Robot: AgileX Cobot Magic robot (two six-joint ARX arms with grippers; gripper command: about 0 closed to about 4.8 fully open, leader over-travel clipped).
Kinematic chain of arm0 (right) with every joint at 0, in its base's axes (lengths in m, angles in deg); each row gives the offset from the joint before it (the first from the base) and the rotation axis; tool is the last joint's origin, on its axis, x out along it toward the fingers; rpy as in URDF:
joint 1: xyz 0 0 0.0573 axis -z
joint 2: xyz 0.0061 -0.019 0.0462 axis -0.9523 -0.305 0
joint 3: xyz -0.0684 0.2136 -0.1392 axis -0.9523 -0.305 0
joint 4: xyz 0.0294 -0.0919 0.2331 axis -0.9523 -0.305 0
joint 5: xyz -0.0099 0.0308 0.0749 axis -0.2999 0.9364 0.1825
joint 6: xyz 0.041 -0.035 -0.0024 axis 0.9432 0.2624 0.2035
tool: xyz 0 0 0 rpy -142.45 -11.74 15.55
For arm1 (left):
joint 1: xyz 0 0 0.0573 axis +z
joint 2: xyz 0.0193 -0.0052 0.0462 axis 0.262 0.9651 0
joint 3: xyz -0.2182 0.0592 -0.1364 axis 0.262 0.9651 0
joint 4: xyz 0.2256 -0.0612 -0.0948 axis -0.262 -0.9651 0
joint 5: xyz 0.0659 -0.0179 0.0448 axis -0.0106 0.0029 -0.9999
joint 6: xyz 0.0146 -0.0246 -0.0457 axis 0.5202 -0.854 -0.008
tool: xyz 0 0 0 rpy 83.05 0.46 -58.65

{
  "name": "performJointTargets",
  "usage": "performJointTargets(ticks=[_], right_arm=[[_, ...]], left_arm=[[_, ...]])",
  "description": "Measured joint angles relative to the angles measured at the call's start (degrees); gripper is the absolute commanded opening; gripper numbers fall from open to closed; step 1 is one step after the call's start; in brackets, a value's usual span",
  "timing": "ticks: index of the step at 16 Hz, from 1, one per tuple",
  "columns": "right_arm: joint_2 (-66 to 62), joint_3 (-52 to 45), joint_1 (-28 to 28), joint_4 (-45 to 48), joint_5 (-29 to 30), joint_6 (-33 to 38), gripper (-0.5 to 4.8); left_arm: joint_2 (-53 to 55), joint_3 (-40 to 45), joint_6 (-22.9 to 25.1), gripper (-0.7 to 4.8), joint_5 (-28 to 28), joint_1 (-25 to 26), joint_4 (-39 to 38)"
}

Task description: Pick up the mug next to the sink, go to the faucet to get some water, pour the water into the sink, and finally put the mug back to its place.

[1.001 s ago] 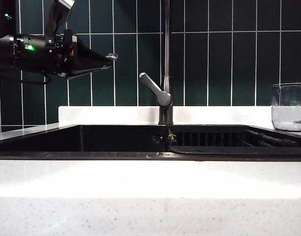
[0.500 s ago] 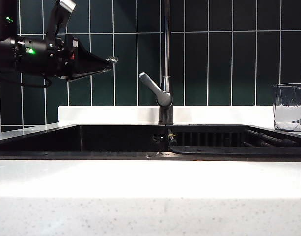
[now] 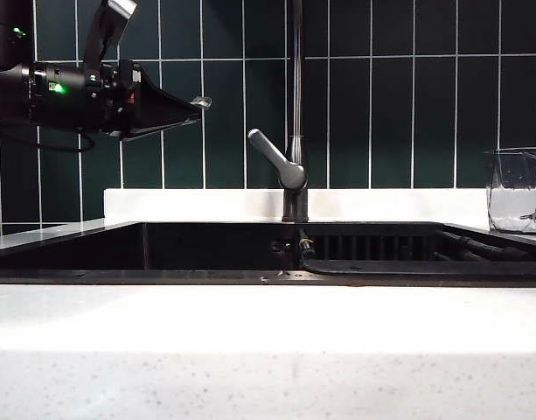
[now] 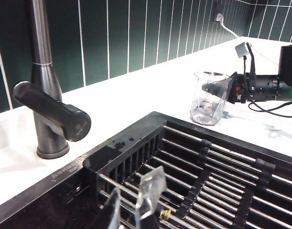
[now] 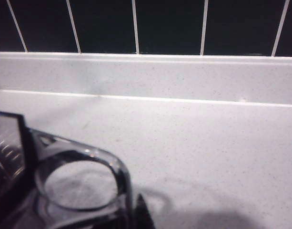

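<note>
Glass mug (image 4: pixel 210 98) upright on white table (image 3: pixel 268 324) beside sink (image 4: pixel 222 176), R tool (image 4: pixel 225 89) at its rim w/ one finger inside, grip not clear, L tool (image 3: pixel 200 102) narrow, empty, raised left of faucet (image 3: pixel 294 166).

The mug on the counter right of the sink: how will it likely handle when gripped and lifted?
The mug is clear faceted glass, so probably rigid, slick and breakable. It looks empty, so likely light. The right gripper is at its rim; an off-centre hold might tip it.
</note>
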Motion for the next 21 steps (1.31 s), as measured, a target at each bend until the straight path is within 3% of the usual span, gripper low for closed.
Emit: performJointTargets(ticks=[10, 16, 18, 21], right_arm=[[2.05, -0.11, -1.73, -2.71, 0.85, 0.48, -0.09], [14.36, -4.04, -3.08, -8.35, 2.67, 0.42, -0.09], [17.42, -4.31, -6.47, -13.49, 2.29, 0.42, -0.09], [19.08, -4.09, -17.09, -15.17, 0.39, 0.48, -0.09]], left_arm=[[0.0, 0.0, 0.52, 0.52, -0.57, 0.0, -0.85], [2.12, -0.02, 1.18, 0.52, -0.83, 0.0, -1.73], [2.14, -0.02, 1.29, 0.52, -0.83, 0.0, -1.49], [2.14, -0.04, 1.29, 0.52, -0.83, 0.0, -1.31]])
